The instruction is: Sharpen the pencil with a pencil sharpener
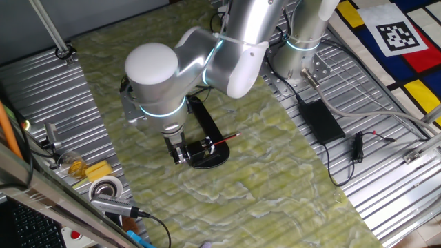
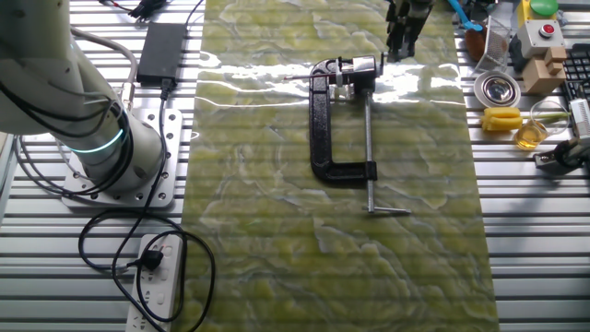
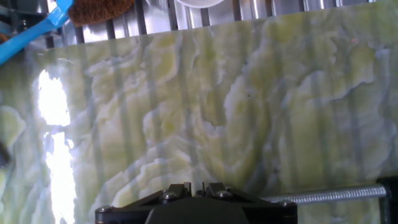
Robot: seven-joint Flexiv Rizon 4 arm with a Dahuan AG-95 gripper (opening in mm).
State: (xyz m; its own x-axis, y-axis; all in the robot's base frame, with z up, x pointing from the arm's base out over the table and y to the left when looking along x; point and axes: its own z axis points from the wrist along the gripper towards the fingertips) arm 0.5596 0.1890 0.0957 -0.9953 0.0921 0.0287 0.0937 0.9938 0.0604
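Glossy marbled mat (image 2: pixel 277 231), ribbed metal table (image 2: pixel 535 240)

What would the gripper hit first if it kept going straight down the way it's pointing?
Probably the green mat just beside the C-clamp; the gripper points down close to its base edge, though depth is unclear.

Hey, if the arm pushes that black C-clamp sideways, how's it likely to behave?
The C-clamp looks like rigid metal, so it is probably stiff and fairly heavy for its size. It appears to lie low, with its frame and silver rod spread along the glossy mat, so it would likely slide or pivot rather than tip.
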